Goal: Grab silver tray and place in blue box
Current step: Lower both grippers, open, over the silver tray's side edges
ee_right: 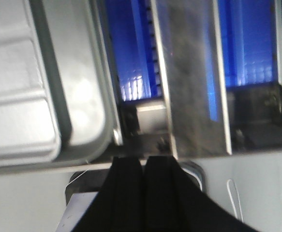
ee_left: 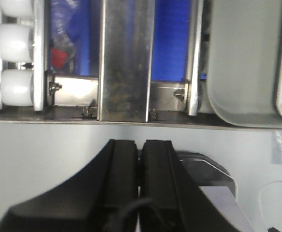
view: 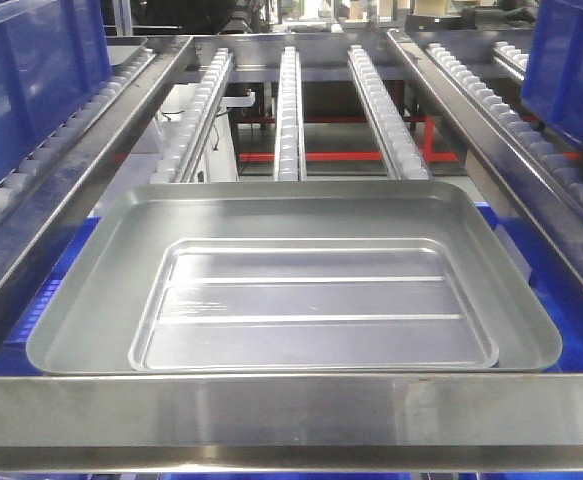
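One silver tray point(view: 301, 290), three blue boxes point(view: 556, 300) point(view: 31, 80) point(view: 571, 60) (one beneath it) — two pincers point(ee_left: 140, 145) point(ee_right: 143, 162).

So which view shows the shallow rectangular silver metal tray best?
The exterior front-facing view: the shallow silver metal tray is whole there, with sloped rim, recessed centre and both raised ridges. The left wrist view catches only one rounded corner, upper right; the right wrist view, a blurred corner at left.

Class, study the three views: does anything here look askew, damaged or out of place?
Nothing stands out. The silver tray lies flat and square over the blue box, without visible dents. The left gripper and right gripper are shut and empty.
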